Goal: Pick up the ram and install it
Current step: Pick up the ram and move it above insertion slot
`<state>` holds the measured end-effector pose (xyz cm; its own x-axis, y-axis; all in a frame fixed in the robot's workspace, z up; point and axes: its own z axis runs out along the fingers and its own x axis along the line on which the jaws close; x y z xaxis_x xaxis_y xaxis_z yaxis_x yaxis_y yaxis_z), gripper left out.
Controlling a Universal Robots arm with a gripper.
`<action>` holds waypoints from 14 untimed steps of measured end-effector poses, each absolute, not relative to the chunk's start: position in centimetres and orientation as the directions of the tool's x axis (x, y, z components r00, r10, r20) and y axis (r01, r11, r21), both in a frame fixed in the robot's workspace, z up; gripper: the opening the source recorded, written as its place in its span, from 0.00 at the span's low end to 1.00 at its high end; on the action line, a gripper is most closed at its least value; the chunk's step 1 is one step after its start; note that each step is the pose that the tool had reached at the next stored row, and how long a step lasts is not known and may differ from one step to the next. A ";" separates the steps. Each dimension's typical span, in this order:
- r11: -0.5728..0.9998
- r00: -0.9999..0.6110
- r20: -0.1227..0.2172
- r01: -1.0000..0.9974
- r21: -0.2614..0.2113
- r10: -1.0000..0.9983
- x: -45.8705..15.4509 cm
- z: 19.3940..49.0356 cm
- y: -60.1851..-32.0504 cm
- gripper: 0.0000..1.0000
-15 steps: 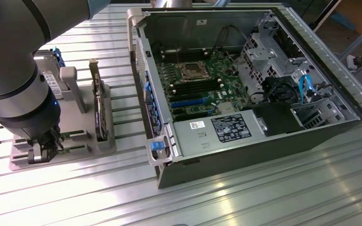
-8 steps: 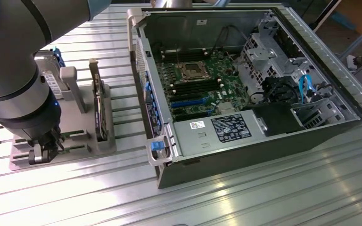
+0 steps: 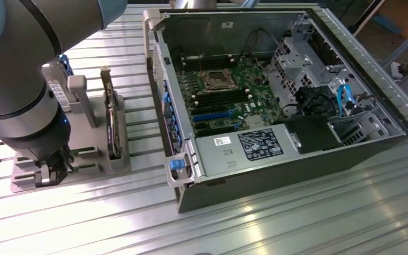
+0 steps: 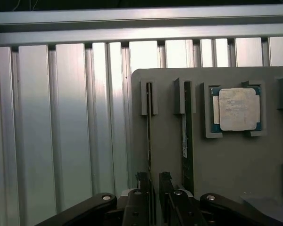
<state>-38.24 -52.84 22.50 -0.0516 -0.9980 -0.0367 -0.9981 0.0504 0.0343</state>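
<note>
Straddling the ram [image 4: 149, 141] edge — tool [image 4: 153, 177] agape.

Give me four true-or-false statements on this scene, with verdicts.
1. The computer case lies open, its motherboard showing. True.
2. The gripper is inside the case. False: it is down at the gray holder, outside the case.
3. A silver CPU chip sits in a recess of the holder. True.
4. The ram lies flat on the table. False: it stands on edge in a holder slot.
</note>
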 end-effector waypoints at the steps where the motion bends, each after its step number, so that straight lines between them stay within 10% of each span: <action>1: 0.050 -0.052 -0.037 -0.998 0.034 -0.998 -38.2 22.4 -52.8 0.24; 14: 0.050 -0.052 -0.037 -0.998 0.034 -0.998 -38.2 21.5 -52.8 0.24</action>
<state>-38.24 -52.84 21.48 -0.0516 -0.9980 -0.0367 -0.9981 0.0504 0.0344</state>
